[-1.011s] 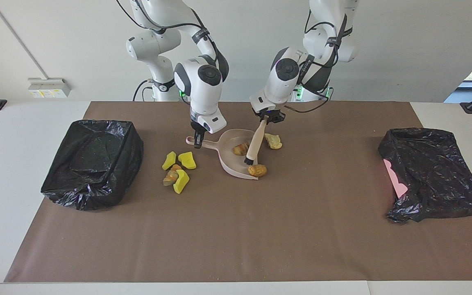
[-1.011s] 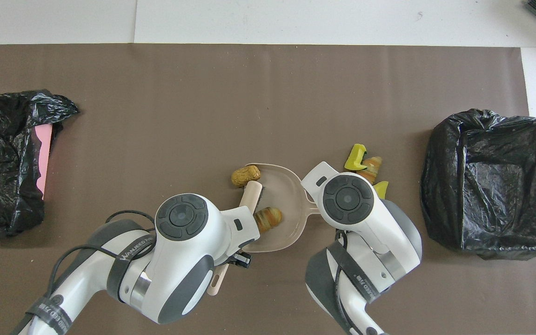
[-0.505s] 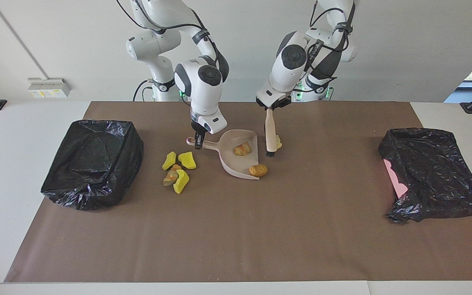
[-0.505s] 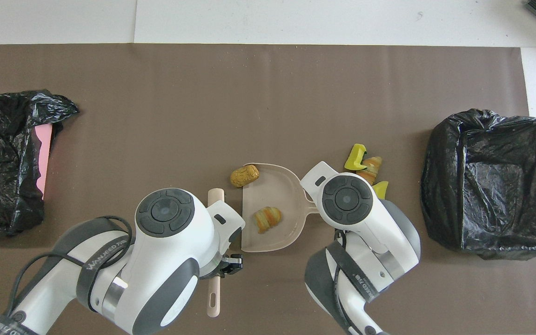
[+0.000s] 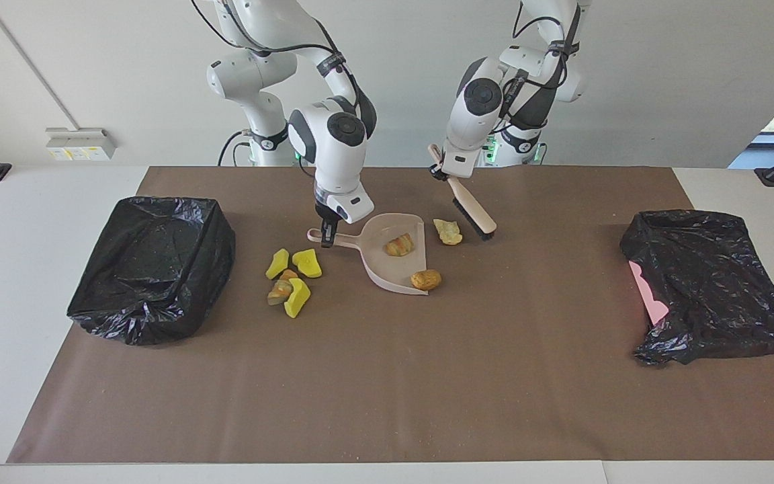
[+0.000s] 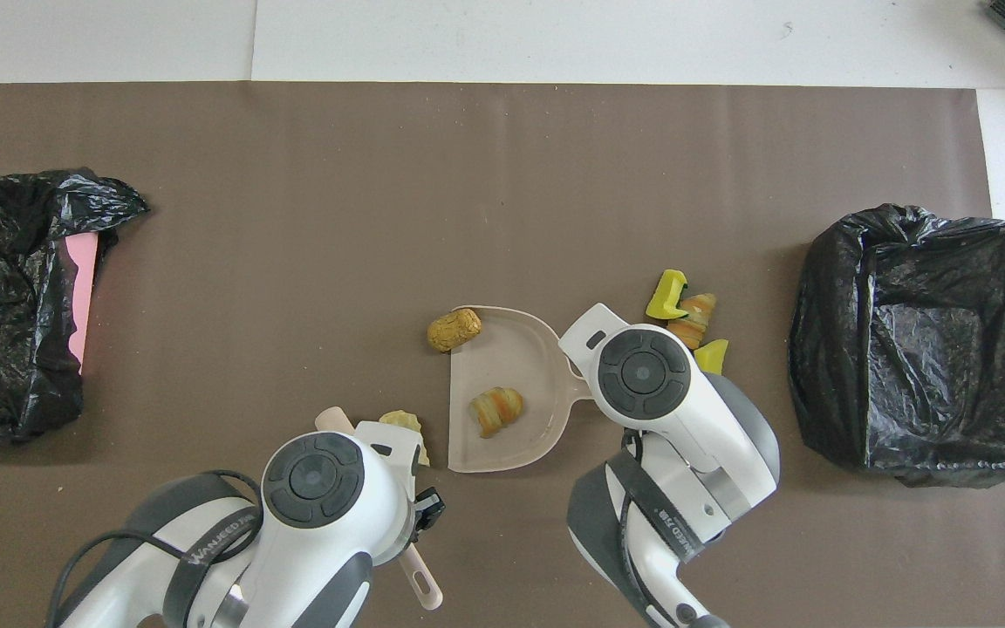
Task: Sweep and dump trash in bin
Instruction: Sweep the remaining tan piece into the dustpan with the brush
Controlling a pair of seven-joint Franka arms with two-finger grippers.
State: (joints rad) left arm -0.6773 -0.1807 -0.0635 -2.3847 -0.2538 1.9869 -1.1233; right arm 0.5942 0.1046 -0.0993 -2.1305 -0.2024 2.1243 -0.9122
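My right gripper [image 5: 325,234] is shut on the handle of the pale pink dustpan [image 5: 379,267], which lies on the brown mat. A golden croissant-like lump [image 5: 398,245] sits in the pan [image 6: 524,366]. A round brown lump [image 5: 425,279] touches the pan's open lip. A pale bread lump [image 5: 448,231] lies beside the pan. My left gripper [image 5: 442,171] is shut on a hand brush [image 5: 471,212], held tilted, its bristles low just past the pale lump toward the left arm's end. Yellow sponge chunks [image 5: 307,263] and a bread scrap [image 5: 281,290] lie between the pan and the bin.
A bin lined with a black bag [image 5: 152,265] stands at the right arm's end of the mat, open at the top [image 6: 912,340]. A crumpled black bag [image 5: 709,286] [image 6: 5,296] with a pink edge showing lies at the left arm's end.
My left gripper lifted the brush out of the dustpan and swung it toward the left arm's end, past the pale lump. The right gripper kept hold of the dustpan handle; the pan shifted slightly.
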